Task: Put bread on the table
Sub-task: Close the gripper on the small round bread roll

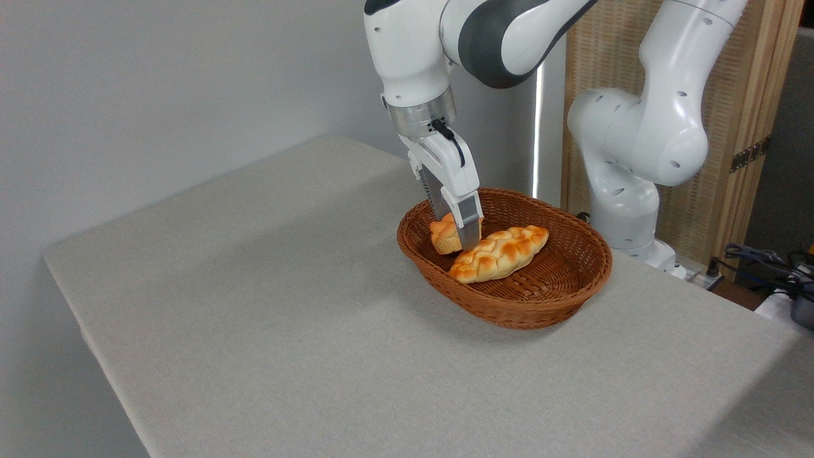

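The bread (443,235), a small round bun with a golden-orange top, sits at the left end of the brown wicker basket (547,302). My gripper (456,234) reaches down into the basket and straddles the bun. The near finger (469,226) covers the bun's right side, and the far finger stands behind it. The jaws look open around the bun, with no clear squeeze on it. The table (254,305), covered in light grey cloth, spreads out to the left and front of the basket.
A longer braided golden loaf (499,252) lies in the basket right next to the bun. The arm's white base (626,210) stands behind the basket. A wooden screen and cables are at the far right.
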Available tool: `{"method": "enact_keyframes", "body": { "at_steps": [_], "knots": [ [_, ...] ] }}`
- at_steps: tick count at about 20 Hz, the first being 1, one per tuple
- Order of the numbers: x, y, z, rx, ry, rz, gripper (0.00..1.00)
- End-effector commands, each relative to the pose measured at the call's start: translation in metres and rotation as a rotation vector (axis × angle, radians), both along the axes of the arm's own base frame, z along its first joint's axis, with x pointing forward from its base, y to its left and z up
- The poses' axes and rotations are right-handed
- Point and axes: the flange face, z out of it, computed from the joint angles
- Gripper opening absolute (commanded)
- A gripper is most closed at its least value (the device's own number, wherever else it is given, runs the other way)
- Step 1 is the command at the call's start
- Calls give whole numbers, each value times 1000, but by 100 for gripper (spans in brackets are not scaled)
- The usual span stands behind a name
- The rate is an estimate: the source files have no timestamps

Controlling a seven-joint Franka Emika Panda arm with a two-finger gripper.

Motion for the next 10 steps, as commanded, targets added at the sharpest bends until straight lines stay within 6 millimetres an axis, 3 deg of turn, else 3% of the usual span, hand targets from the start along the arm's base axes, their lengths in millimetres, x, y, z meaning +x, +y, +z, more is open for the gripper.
{"method": "enact_keyframes", "body": {
  "at_steps": [1,10],
  "knots": [
    [1,0,-3,-6,-2,-20,34],
    [1,1,-4,-7,1,-24,33]
  ]
}}
